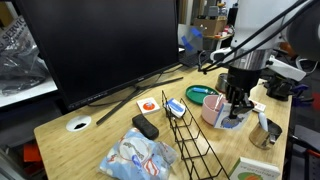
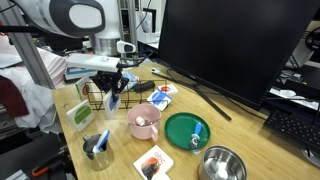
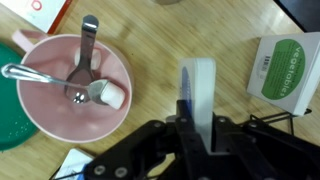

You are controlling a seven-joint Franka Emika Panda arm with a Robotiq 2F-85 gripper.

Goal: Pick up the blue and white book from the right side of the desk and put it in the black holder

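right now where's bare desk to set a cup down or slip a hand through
Bare wood: between the cable hole and the black remote, and the patch bounded by the green plate, metal bowl and monitor foot. Crowded around the claw holding the blue and white book: pink mug, black holder and metal cup close in.

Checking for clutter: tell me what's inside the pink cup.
Two metal spoons lie in the pink cup, a white lump beside their bowls. A second white lump lies beneath one spoon's handle.

A large black monitor (image 1: 100,45) hides most of a cluttered, brightly lit workroom, with a keyboard (image 2: 292,125) alongside.
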